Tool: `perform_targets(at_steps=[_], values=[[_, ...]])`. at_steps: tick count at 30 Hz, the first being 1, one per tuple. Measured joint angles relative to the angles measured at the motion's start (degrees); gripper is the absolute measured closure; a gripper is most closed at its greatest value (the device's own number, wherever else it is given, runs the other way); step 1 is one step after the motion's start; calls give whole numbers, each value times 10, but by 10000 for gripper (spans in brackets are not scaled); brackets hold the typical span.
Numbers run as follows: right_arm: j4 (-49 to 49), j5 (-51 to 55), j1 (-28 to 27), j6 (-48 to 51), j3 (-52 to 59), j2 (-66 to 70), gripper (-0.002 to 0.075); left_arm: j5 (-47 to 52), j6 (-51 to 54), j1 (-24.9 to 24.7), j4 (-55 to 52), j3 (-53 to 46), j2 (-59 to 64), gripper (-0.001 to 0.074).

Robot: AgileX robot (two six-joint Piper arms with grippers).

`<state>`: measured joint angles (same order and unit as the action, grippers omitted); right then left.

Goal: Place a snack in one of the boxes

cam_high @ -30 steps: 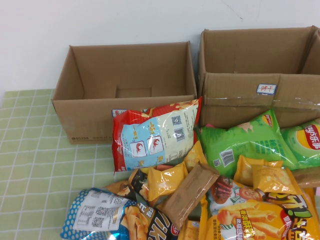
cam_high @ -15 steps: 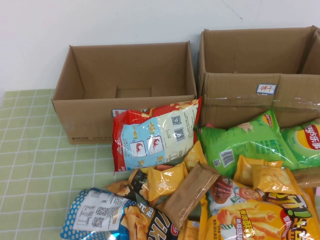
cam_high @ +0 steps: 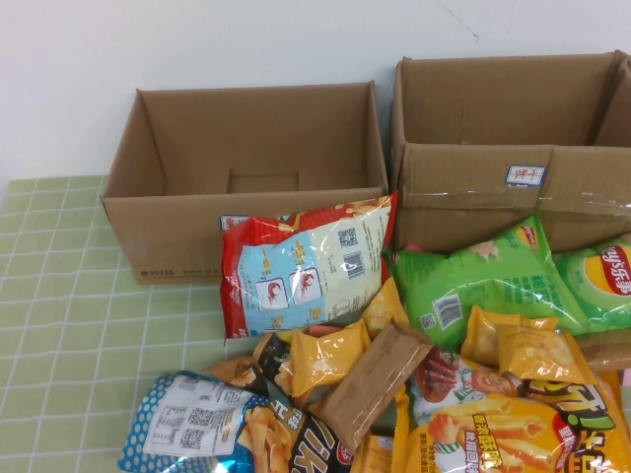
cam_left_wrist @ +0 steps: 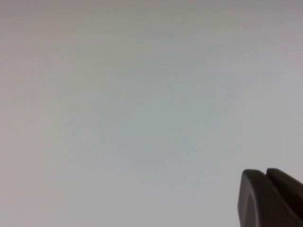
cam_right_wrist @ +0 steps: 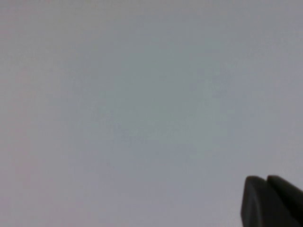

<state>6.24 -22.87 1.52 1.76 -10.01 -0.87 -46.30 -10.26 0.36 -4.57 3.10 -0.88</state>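
The blue foil chip bag (cam_high: 187, 426) lies at the near left of the snack pile, its white QR-code panel up and its black lettered section toward the pile. The smaller brown box (cam_high: 177, 235) stands open and empty at the back left. Neither arm shows in the high view. In the left wrist view my left gripper (cam_left_wrist: 265, 172) has its two dark fingers pressed together against a blank pale background. In the right wrist view my right gripper (cam_right_wrist: 266, 178) looks the same, fingers together and holding nothing.
A larger taped box (cam_high: 473, 197) with a blue-bordered label stands at the back right. A red bag (cam_high: 306, 264) leans on the smaller box. A green bag (cam_high: 483, 281), several yellow packs (cam_high: 325, 357) and a brown packet (cam_high: 373, 379) crowd the near right. Green checked cloth (cam_high: 69, 325) lies at the left.
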Motion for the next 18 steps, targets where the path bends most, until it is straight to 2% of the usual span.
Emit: perform_targets(at_steps=[5,7,13,16,18], values=[[-2,174,0,73,-89,1,728,352,-2,0,-51,160,11,736],[-6,229,0,98,-125,17,728,455,-4,0,-59,212,35,736],[-10,366,0,121,-188,112,728,669,-4,0,-60,308,142,736],[-11,436,0,125,-190,172,728,792,-8,0,-28,317,221,736],[-11,462,0,125,-182,202,728,826,-8,0,-9,317,252,736]])
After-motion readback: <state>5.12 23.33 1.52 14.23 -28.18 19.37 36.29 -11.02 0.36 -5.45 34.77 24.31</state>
